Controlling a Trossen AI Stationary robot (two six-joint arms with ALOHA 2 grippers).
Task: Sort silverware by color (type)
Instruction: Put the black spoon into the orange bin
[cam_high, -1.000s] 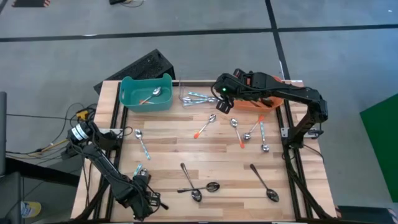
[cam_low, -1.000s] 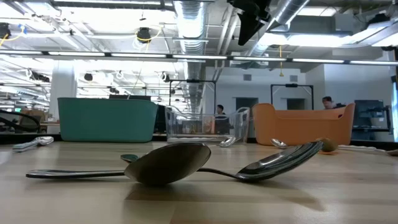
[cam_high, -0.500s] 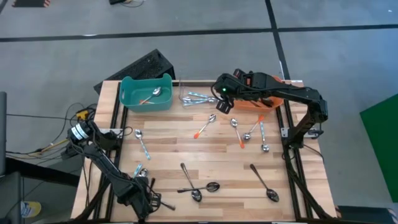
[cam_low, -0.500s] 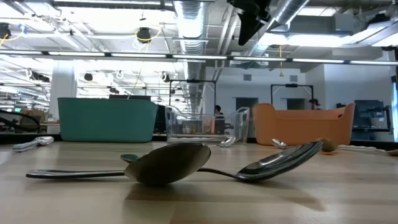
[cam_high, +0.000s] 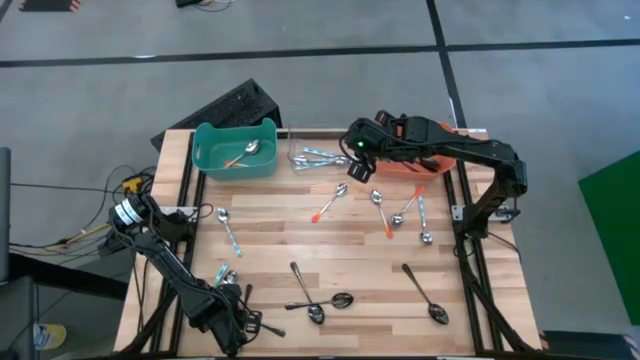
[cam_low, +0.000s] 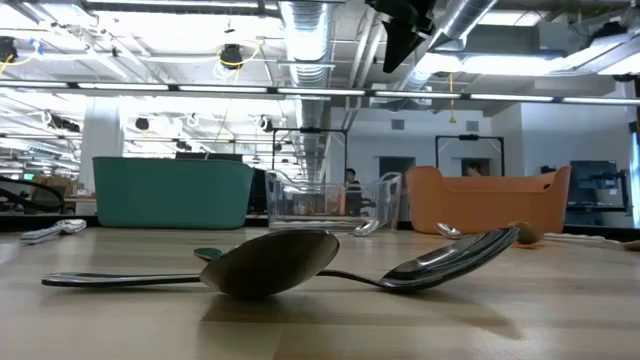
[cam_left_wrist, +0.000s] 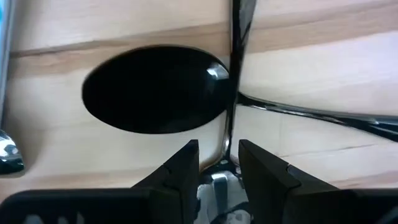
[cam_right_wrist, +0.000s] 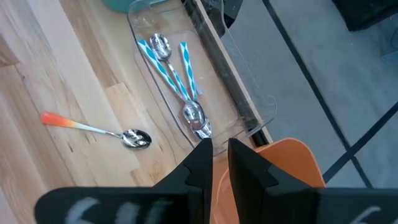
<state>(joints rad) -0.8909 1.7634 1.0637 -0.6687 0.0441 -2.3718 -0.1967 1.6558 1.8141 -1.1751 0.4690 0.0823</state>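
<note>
The left gripper (cam_left_wrist: 219, 163), fingers nearly closed on a dark-handled spoon (cam_left_wrist: 231, 93), does not yet hold its thin, stiff, probably slippery handle (right gripper (cam_right_wrist: 214, 163) hovers near-closed, empty).

No text, label, brand, number or sign can be read in any view. The bins, the spoons and the table carry no print that shows. Pale marks sit on the right gripper's (cam_right_wrist: 214, 155) housing in its wrist view, perhaps letters, but they are too blurred to read.
</note>
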